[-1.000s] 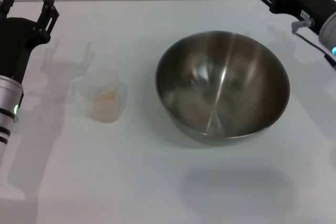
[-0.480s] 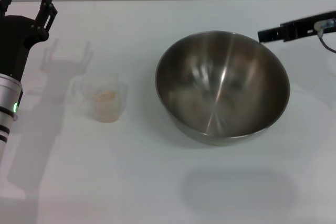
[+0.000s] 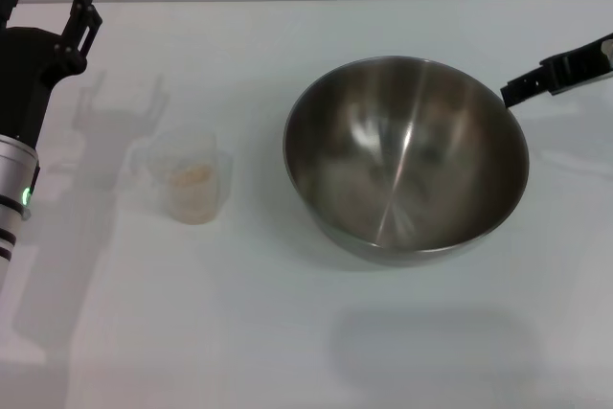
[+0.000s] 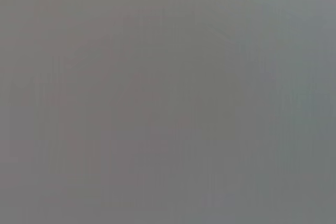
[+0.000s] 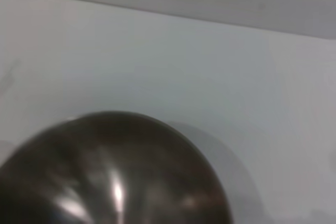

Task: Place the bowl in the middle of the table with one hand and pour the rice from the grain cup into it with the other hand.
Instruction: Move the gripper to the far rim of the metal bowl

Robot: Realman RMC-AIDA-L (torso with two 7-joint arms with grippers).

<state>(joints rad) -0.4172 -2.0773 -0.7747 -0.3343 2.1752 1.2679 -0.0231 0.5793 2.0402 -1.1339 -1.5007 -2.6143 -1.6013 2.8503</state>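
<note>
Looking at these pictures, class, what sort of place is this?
Probably a lab bench set up for a kitchen task: a bare white table, a steel bowl, a cup of rice, and robot arms.

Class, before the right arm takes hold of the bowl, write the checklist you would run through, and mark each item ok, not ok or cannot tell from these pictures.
1. The bowl stands upright on the table, with nothing inside it: ok.
2. The right gripper is at the bowl's far right rim: ok, though contact cannot be told.
3. Right fingers open wide enough for the rim: cannot tell, seen edge-on.
4. The grain cup stands upright and apart from the bowl, with the rice inside: ok.
5. The left gripper is open and empty, away from the cup: ok.
</note>
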